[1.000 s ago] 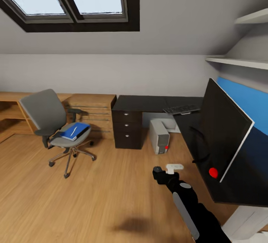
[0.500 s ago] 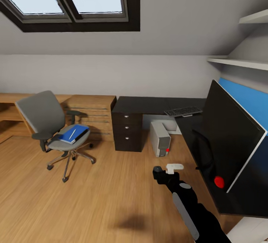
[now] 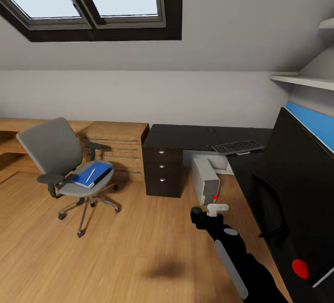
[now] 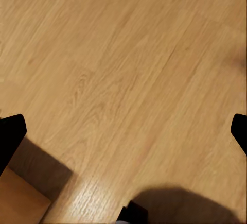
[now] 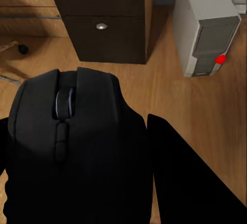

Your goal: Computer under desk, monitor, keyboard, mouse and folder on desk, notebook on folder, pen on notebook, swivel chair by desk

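Observation:
My right gripper (image 3: 200,216) hangs over the wooden floor in front of the desk (image 3: 185,136), shut on the dark mouse (image 5: 67,141), whose scroll wheel faces the wrist camera. The grey computer (image 3: 206,180) stands under the desk, its red button showing. The keyboard (image 3: 238,146) lies on the black top, with the big monitor (image 3: 301,187) near me on the right. At left, the swivel chair (image 3: 58,152) carries the blue folder (image 3: 95,174) with the white pen (image 3: 91,175) on top; I cannot make out the notebook. My left gripper (image 4: 123,131) is open above bare floor.
A light wooden chest of drawers (image 3: 118,145) stands between the chair and the desk. A dark drawer unit (image 3: 162,170) sits under the desk's left end. White shelves (image 3: 301,80) hang at the right wall. Wooden floor (image 3: 139,238) stretches between chair and desk.
The whole head view has shifted: the camera moved, and the monitor now sits lower and further right in the picture. The right arm holds the same pose with the mouse.

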Available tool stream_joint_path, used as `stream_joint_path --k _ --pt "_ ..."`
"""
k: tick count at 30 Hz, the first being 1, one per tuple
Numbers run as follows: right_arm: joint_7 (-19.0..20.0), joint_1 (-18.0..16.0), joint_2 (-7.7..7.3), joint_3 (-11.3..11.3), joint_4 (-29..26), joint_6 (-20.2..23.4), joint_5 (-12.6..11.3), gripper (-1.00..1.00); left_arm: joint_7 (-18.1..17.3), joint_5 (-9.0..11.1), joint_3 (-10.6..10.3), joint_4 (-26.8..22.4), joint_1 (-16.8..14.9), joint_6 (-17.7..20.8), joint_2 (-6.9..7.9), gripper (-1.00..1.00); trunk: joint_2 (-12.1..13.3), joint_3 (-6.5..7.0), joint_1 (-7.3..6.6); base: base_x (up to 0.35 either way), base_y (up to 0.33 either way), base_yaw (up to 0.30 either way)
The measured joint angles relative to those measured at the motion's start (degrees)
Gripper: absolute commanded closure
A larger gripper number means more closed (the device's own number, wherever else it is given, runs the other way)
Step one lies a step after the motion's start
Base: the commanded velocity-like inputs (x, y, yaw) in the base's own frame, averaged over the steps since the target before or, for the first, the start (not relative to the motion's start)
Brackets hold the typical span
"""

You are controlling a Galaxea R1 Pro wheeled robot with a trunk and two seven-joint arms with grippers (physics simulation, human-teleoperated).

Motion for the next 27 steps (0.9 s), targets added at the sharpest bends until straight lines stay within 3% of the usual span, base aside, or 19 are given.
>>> stream_joint_path --k 27 --pt "-0.05 0.02 -0.28 -0.16 -0.17 -4.22 0.01 1.0 0.05 -0.09 0.0 0.02 -0.01 0.04 -0.17 -1.0 10.84 4.85 -5.93 0.328 0.0 0.024"
